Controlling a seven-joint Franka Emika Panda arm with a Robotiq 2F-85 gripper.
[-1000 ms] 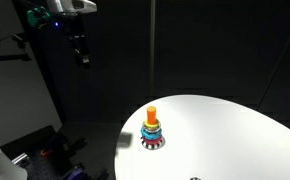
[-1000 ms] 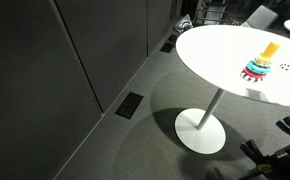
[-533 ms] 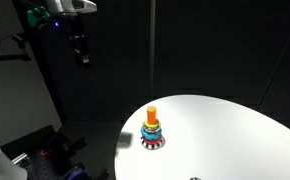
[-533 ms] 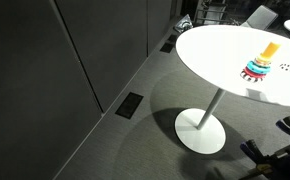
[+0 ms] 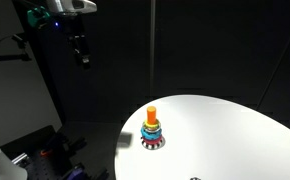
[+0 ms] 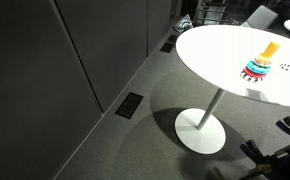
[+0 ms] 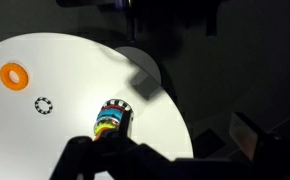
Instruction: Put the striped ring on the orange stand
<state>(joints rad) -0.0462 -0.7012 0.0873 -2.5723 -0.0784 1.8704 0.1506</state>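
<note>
Looking across a dark room, I see a round white table (image 5: 235, 130) at lower right. My gripper (image 5: 82, 52) hangs upper left, fully open. The orange stand (image 5: 152, 111) carries the black-and-white striped ring (image 5: 153, 143) lowest.

In both exterior views the round white worktop (image 5: 220, 125) runs out of the picture, so its whole edge is never seen. The dark gripper (image 5: 82, 54) is small against the black backdrop, and its jaws stand fully open. In the wrist view its two fingers show wide apart at the bottom. The lower part of the small upright orange stand (image 5: 152, 111) is hidden inside the stacked rings. The flat ring with black and white stripes (image 6: 253, 74) shows its stripes clearly there. A small dotted circle (image 7: 44, 105) near the worktop's edge is too small to identify.
</note>
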